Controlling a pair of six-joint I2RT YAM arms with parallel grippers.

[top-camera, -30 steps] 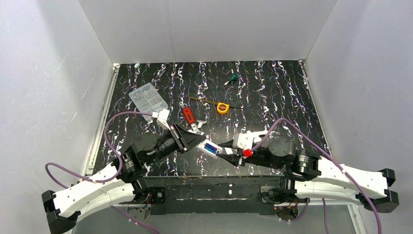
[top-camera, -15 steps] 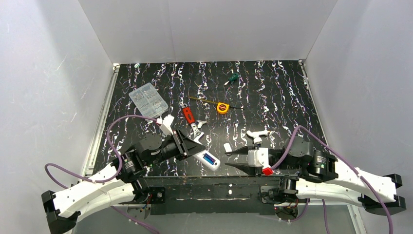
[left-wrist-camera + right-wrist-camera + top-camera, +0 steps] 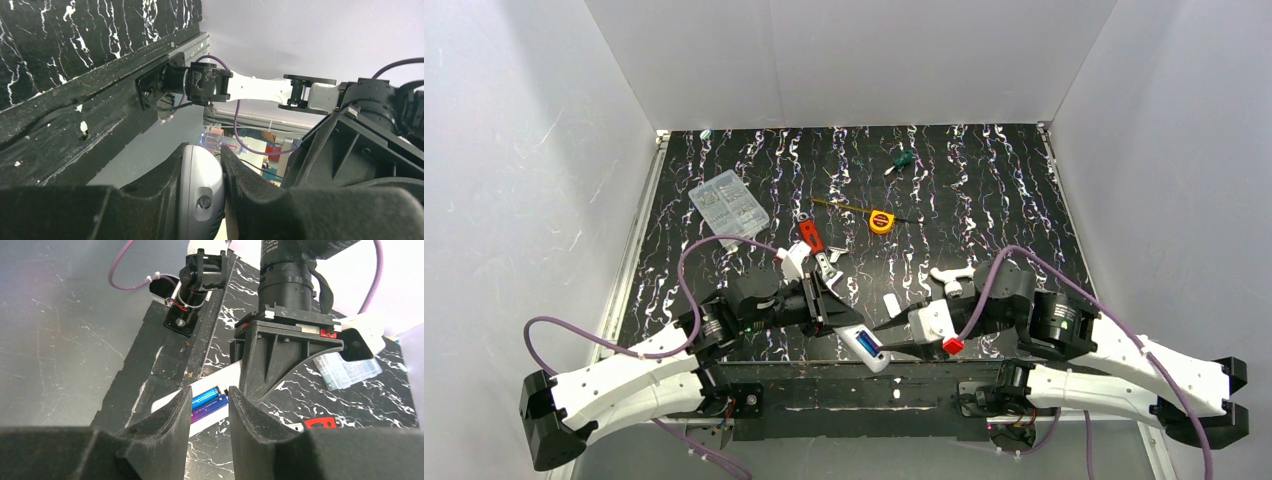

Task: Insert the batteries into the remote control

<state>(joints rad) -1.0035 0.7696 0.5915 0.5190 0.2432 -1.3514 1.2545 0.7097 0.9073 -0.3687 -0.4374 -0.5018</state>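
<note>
Two slim blue cylindrical batteries with silvery ends [image 3: 207,399] lie side by side in the open back of the small white oblong plastic remote control [image 3: 876,358], which is at the near edge of the black white-veined table [image 3: 984,200], between the two arms. The left gripper [image 3: 840,322] is clamped on the remote's left end, a black finger on either side of it. The right gripper [image 3: 887,340] points at the remote from the right, its jaws a little apart with nothing between them. Just beyond lie a short white plastic piece [image 3: 890,303] and a white angled pipe-like fitting [image 3: 951,273]. Farther back are a cluster of silvery metal bits [image 3: 828,262], a red-handled tool [image 3: 810,236], a yellow tape measure [image 3: 881,221], a clear plastic compartment box [image 3: 728,203] and, farthest, a green-handled screwdriver [image 3: 902,160]
</note>
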